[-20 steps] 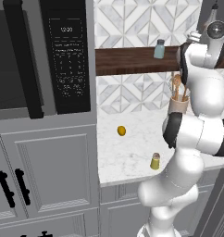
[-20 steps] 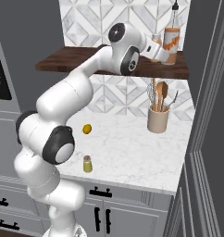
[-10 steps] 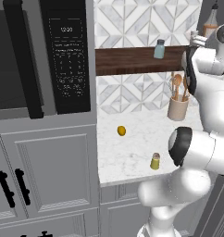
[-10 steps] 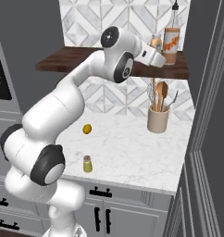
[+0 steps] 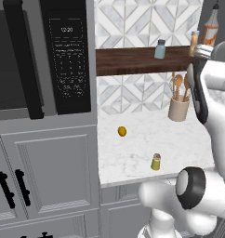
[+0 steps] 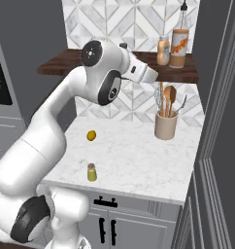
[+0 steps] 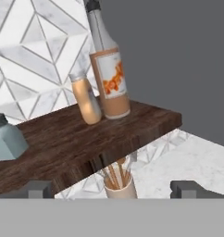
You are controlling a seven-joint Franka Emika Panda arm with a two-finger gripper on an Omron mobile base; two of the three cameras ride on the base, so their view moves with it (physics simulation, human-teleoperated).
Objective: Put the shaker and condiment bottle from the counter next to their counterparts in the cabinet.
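Up on the cabinet (image 7: 132, 122), the condiment bottle (image 7: 86, 100) already stands beside the tall bottle (image 7: 107, 69); fingers (image 7: 112, 189) spread, empty. Down on the desk (image 6: 139, 160), the shaker (image 6: 92, 172) waits.

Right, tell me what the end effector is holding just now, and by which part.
Nothing. The end effector is open and empty, and the condiment bottle stands free on the cabinet.

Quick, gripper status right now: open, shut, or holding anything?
Gripper: open, holding nothing; condiment bottle stands on the cabinet.
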